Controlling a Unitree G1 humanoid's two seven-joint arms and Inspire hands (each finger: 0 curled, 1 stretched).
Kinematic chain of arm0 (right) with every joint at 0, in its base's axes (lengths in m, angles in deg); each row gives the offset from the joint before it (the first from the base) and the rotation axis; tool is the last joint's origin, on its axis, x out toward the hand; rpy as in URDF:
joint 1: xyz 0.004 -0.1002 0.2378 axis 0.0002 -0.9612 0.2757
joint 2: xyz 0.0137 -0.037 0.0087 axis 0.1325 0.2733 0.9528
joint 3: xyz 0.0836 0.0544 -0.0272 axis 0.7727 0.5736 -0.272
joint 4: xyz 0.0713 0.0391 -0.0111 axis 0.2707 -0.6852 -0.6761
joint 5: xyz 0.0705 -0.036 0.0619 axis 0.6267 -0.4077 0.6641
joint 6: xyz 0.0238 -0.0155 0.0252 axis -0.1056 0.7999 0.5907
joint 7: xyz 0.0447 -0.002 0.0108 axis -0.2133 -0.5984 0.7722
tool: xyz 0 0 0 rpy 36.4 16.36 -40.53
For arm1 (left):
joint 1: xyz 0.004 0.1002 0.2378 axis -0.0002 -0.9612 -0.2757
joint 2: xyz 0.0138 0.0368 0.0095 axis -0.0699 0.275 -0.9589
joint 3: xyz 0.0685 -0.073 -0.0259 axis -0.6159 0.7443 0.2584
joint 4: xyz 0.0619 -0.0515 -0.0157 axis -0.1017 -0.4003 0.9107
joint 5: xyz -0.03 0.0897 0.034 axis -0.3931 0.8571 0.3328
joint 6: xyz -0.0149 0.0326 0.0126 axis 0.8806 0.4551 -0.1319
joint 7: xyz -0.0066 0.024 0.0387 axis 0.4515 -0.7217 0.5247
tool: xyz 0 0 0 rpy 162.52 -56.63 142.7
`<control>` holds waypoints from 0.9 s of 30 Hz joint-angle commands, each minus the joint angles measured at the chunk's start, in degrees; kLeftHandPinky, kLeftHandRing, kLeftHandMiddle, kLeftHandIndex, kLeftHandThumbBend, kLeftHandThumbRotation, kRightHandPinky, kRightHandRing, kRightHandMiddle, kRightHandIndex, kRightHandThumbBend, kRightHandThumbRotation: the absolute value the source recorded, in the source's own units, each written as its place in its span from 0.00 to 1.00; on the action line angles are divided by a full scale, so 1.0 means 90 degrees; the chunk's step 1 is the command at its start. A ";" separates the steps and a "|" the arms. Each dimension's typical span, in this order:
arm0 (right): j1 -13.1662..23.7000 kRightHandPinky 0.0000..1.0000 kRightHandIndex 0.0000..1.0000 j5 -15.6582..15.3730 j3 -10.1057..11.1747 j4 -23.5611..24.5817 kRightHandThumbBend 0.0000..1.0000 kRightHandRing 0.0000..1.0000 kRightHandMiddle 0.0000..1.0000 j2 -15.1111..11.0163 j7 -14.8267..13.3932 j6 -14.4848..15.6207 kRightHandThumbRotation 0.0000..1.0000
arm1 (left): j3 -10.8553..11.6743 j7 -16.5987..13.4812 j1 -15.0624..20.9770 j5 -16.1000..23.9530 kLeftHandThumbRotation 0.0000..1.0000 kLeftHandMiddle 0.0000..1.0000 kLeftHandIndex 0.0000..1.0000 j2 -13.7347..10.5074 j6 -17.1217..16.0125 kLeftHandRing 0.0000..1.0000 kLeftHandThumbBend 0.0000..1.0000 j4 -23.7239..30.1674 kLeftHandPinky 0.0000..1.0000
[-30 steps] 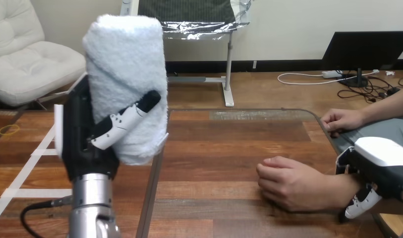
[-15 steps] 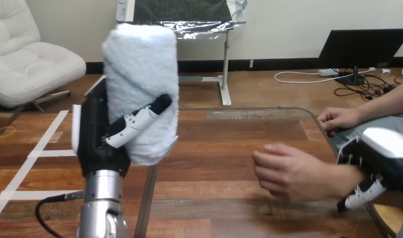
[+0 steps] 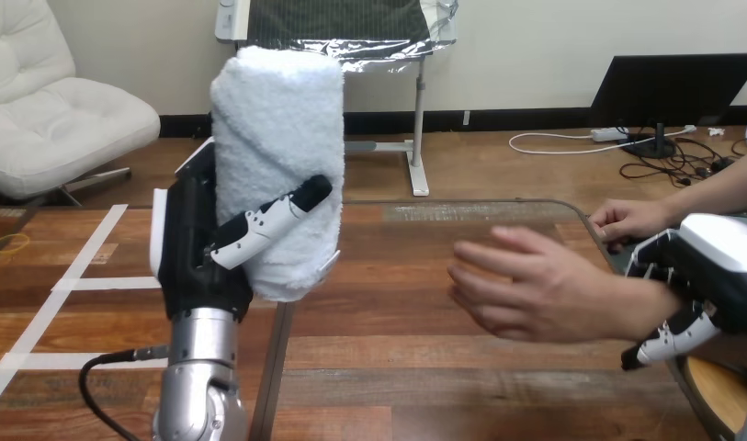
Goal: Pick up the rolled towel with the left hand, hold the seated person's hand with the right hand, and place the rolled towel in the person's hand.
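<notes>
Person's hand [image 3: 535,294] higher, rolled towel [image 3: 273,138] closer

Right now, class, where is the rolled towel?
The rolled towel stands upright at the left of the head view, gripped by the robot's left hand. It is well apart from the person's raised hand to its right.

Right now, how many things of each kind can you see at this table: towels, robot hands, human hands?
Rolled towel: 1
Robot hands: 2 (left robot hand, right robot hand)
Person's hands: 2 (nearer hand, farther hand)
Total: 5
</notes>
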 commanded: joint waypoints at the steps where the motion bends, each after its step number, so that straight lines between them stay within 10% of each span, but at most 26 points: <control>1: 0.0301 0.33 0.47 0.0105 0.0121 0.0297 0.93 0.37 0.43 -0.0020 0.0054 0.0076 0.10 | -0.0087 0.0138 0.0728 -0.0045 0.00 0.34 0.38 0.0386 -0.0278 0.27 0.48 -0.0280 0.21; 27: 0.0554 0.33 0.47 0.0121 0.0118 0.0578 0.92 0.37 0.42 0.0056 0.0264 0.0301 0.11 | -0.0279 0.0323 0.1212 0.0134 0.00 0.37 0.41 0.0560 -0.1036 0.31 0.56 -0.1709 0.25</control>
